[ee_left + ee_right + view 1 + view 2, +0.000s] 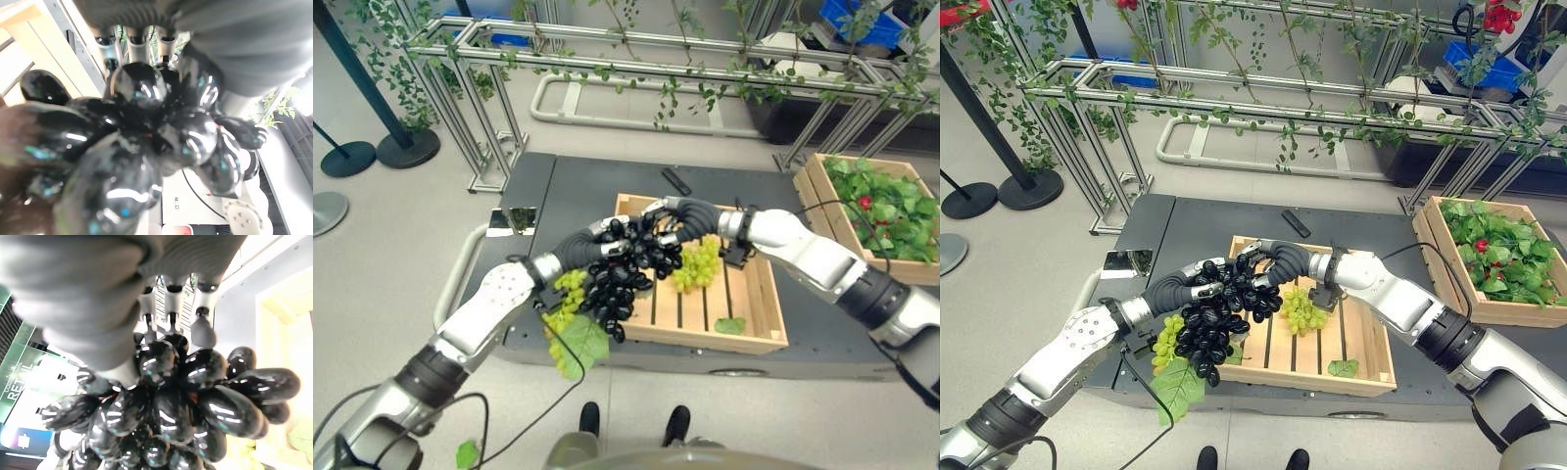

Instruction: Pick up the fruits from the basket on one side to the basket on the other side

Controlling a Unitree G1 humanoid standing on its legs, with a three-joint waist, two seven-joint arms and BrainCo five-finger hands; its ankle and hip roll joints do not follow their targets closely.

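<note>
A bunch of black grapes (pixel 622 269) hangs over the left edge of the wooden slatted crate (pixel 754 294), held from both sides. My left hand (pixel 579 247) curls on it from the left, and its fingers (pixel 138 45) reach over the top berries. My right hand (pixel 690 215) grips it from the right, fingers (pixel 171 308) on the bunch's top (pixel 195 396). A green grape bunch (pixel 697 264) lies inside the crate. Another green bunch (pixel 566 299) with a big leaf (pixel 582 343) hangs at the dark table's front-left edge, below my left wrist.
A second wooden crate (pixel 813 181) full of leaves and red fruit stands at the right. A black remote-like bar (pixel 675 181) and a shiny plate (pixel 509 220) lie on the dark table (pixel 578 186). A metal frame with vines (pixel 636 59) runs behind.
</note>
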